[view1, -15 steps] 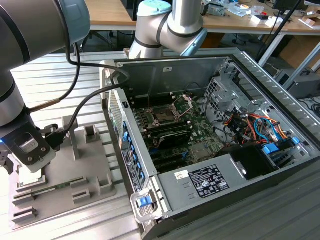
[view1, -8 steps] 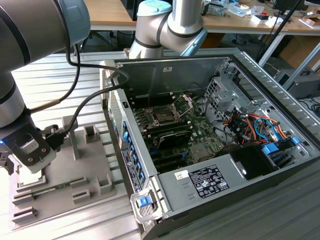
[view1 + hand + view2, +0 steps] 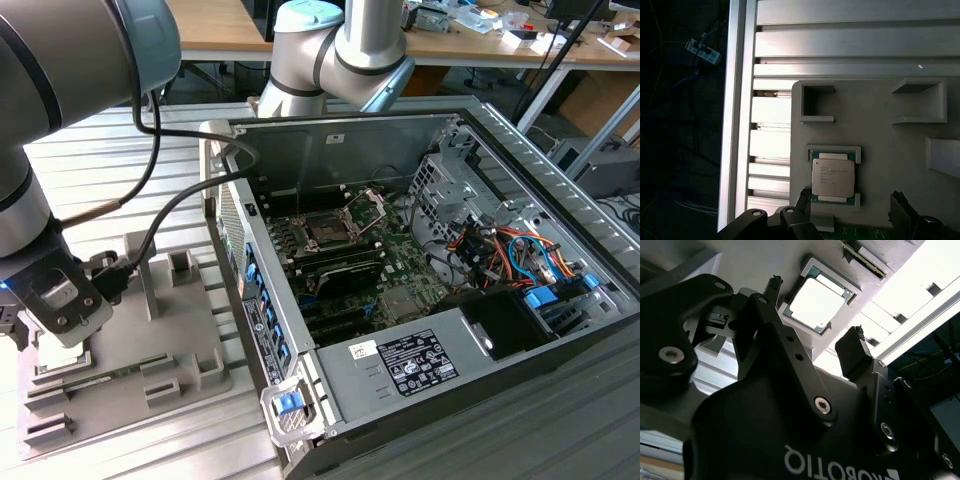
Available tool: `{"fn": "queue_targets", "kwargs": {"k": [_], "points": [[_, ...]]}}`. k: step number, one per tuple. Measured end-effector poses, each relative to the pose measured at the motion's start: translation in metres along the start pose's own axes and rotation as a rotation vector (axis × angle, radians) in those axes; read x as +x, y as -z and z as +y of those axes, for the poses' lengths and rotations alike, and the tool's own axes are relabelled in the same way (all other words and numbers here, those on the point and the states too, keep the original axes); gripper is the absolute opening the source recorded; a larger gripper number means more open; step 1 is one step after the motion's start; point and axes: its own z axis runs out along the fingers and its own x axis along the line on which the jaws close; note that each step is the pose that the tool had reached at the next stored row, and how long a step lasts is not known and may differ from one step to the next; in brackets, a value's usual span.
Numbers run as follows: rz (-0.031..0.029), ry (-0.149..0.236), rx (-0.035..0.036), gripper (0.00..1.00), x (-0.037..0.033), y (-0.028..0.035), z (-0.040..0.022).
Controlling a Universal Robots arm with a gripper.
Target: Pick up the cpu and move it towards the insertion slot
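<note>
The cpu (image 3: 833, 176), a small square chip with a pale silvery top, lies flat in a square recess of the grey tray (image 3: 880, 145). In both wrist views my gripper (image 3: 850, 195) hangs open just above it, one dark fingertip (image 3: 803, 196) on each side and neither touching. The second wrist view shows the cpu (image 3: 816, 302) beyond the spread fingers (image 3: 856, 347). In the exterior view the gripper (image 3: 60, 325) is low over the tray (image 3: 160, 345) at the view's left. The insertion slot (image 3: 333, 226), with its silver frame and raised bracket, sits in the green board inside the open computer case.
The case wall (image 3: 255, 300) stands between the tray and the board. Upright grey blocks (image 3: 180, 268) rise from the tray near the gripper. A green strip (image 3: 860, 233) lies in the tray beside the cpu. Coloured cables (image 3: 500, 250) and a power supply (image 3: 420, 360) fill the case's right.
</note>
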Motion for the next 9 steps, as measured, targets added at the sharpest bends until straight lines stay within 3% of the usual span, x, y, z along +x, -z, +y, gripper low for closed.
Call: {"fn": "queue_targets", "kwargs": {"k": [9], "points": [[0.0, 0.0, 0.0, 0.72, 0.0, -0.0028, -0.0001]]}}
